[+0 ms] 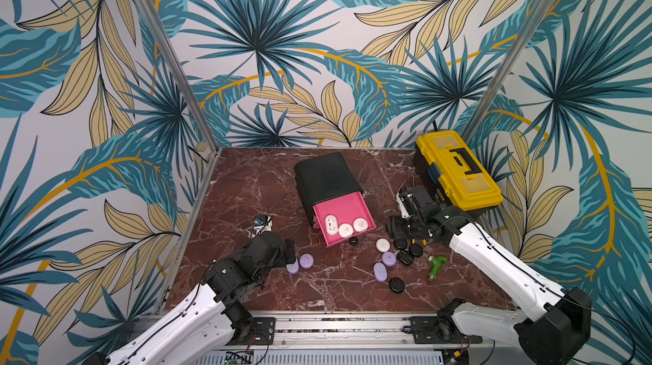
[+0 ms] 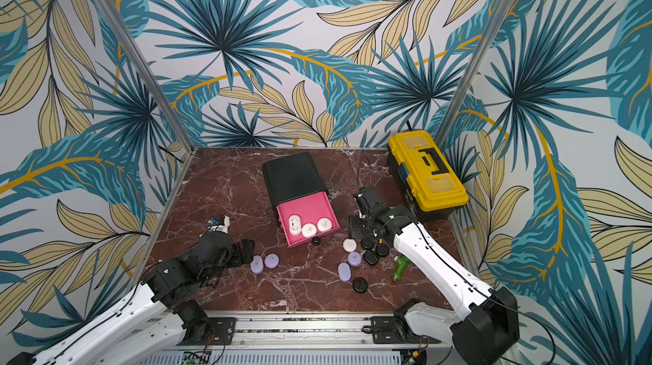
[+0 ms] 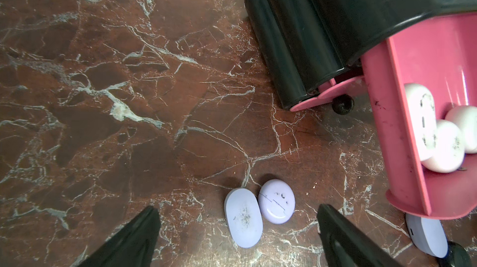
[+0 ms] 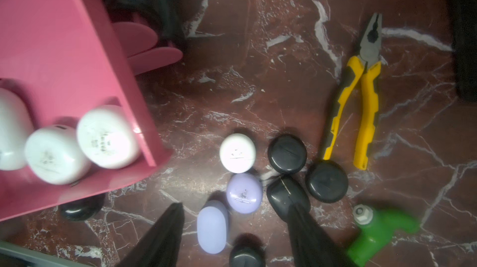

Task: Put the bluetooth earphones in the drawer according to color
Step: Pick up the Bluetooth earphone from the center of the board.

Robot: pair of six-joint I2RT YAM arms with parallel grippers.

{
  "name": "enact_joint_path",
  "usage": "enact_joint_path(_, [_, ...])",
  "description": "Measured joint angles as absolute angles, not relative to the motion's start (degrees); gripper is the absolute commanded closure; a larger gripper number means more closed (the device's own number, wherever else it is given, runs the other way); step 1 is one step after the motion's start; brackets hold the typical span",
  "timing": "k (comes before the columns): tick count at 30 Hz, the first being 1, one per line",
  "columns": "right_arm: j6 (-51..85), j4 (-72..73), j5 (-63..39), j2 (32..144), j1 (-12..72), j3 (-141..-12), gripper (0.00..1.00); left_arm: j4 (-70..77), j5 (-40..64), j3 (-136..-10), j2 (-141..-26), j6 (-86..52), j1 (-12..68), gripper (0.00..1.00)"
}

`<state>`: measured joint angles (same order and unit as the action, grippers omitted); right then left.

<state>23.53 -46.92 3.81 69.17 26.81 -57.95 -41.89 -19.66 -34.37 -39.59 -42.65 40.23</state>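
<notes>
The black drawer cabinet [image 1: 326, 174] lies at mid-table with its pink top drawer [image 1: 347, 206] pulled out, and three white earphones [image 1: 345, 230] rest inside the drawer. Two lilac earphones [image 3: 244, 218] lie side by side on the marble, straddled from above by my open left gripper [image 3: 237, 207], which touches neither. To the right is a cluster of one white case [image 4: 237, 152], two lilac [image 4: 244, 193] and several black [image 4: 287, 153]. My right gripper [image 4: 235, 205] hovers over that cluster, open and holding nothing; in a top view it [image 1: 394, 228] is right of the drawer.
A yellow-and-black toolbox [image 1: 458, 169] stands at the back right against the wall. Yellow-handled pliers [image 4: 361, 98] and a green-handled tool [image 1: 435, 266] lie just right of the cluster. The drawer's black knob [image 1: 353, 241] juts toward the front.
</notes>
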Motion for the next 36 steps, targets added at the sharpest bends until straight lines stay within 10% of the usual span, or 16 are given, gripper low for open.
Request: enact_joint_path(36, [24.01,-33.17,-2.92,95.74,23.03,-55.07,0.37,-41.78,-20.38,-34.35,-39.81,-42.87,40.05,0.0])
